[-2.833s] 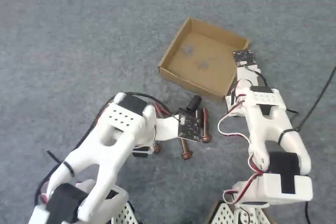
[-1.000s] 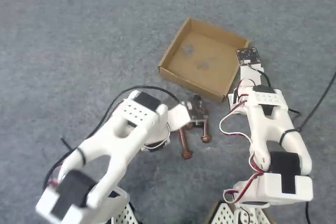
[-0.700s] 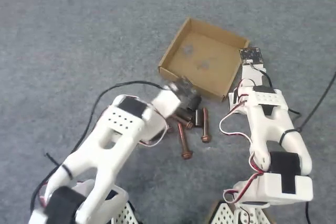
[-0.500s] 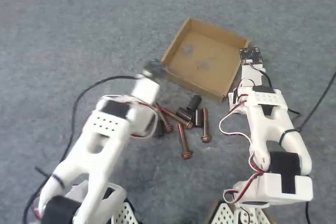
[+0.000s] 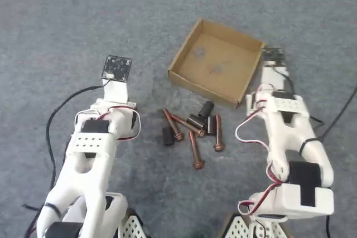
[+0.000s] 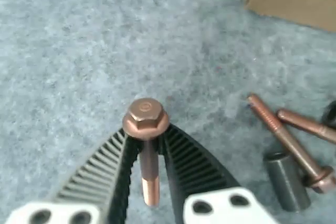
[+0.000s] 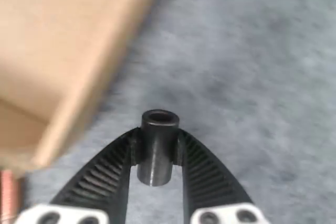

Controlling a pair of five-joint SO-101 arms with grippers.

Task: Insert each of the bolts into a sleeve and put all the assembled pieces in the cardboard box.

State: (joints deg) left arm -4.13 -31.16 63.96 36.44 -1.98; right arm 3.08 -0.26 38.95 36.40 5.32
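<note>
Holding bolt in left gripper, sleeve in right gripper, not yet joined; no assembled pieces in cardboard box; more bolts, sleeves loose on worktop

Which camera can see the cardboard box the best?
The high view: it shows the whole cardboard box, open side up. The left wrist view catches just one corner, the right wrist view one side wall.

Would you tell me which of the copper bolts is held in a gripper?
The bolt clamped in the left gripper; the other bolts lie loose on the carpet.
</note>
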